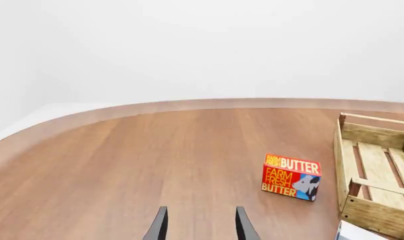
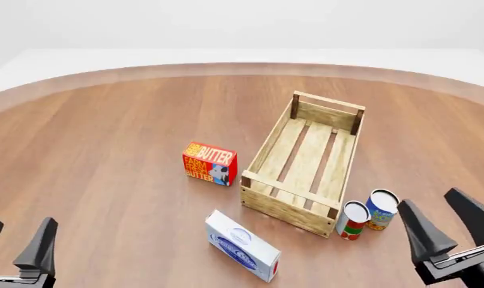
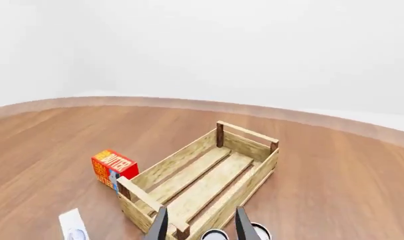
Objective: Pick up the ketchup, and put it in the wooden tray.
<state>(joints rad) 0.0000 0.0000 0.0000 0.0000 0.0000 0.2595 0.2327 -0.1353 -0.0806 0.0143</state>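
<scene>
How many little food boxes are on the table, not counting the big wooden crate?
2. The red butter box stands left of the wooden crate. The white-and-blue box lies nearer the camera, off the crate's near left corner. None seem hidden.

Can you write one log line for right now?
left gripper open | right gripper open | tray empty | ketchup not in view

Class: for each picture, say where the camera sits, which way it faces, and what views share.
Front: above, behind the arms, looking forward-down at wooden tray; left gripper, right gripper show.
Left wrist: behind that gripper, facing butter box; fingers show.
Right wrist: likewise, facing the tray; fingers show.
Shared: tray and butter box, all views.
</scene>
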